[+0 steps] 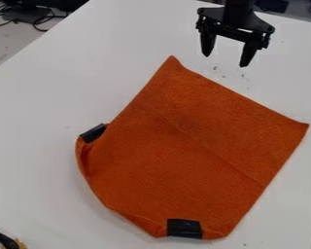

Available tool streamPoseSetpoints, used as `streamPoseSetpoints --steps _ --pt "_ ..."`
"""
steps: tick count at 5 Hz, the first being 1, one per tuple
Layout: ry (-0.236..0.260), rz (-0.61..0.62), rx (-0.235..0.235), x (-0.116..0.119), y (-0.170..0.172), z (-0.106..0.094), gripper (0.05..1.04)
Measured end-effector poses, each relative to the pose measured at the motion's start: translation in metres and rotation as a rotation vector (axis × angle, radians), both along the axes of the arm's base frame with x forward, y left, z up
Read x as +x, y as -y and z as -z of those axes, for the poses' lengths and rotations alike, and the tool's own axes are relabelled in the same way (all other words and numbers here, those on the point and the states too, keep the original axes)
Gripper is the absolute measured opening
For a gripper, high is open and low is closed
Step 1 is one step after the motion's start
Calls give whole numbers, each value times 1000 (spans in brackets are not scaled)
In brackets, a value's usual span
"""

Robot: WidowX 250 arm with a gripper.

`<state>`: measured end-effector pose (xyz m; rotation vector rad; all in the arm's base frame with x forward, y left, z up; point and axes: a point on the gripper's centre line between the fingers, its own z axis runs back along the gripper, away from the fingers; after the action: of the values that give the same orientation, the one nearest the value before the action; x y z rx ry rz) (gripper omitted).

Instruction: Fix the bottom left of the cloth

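Evidently, the fix remains to be done: the orange cloth (pixel 184 146) lies on the desk (pixel 35 112), its bottom left tucked in between 2 black tabs (pixel 184 228), while the gripper (pixel 225 59) hangs beyond it, empty, fingers apart.

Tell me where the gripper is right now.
In the camera view, the gripper hangs open at the top right, just beyond the upper edge of the orange cloth.

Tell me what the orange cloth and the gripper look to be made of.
The cloth: woven fabric, matte, judging by its fine texture and soft folds. The gripper: probably hard plastic, perhaps metal, dark and rigid-looking.
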<state>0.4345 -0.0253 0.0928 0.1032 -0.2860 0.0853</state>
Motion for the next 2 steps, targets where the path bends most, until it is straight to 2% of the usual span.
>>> streamPoseSetpoints --steps 1,2 --pt "-49 -8 4 -5 -1 19 1001" --pt "-89 -60 17 -23 -3 31 1001"
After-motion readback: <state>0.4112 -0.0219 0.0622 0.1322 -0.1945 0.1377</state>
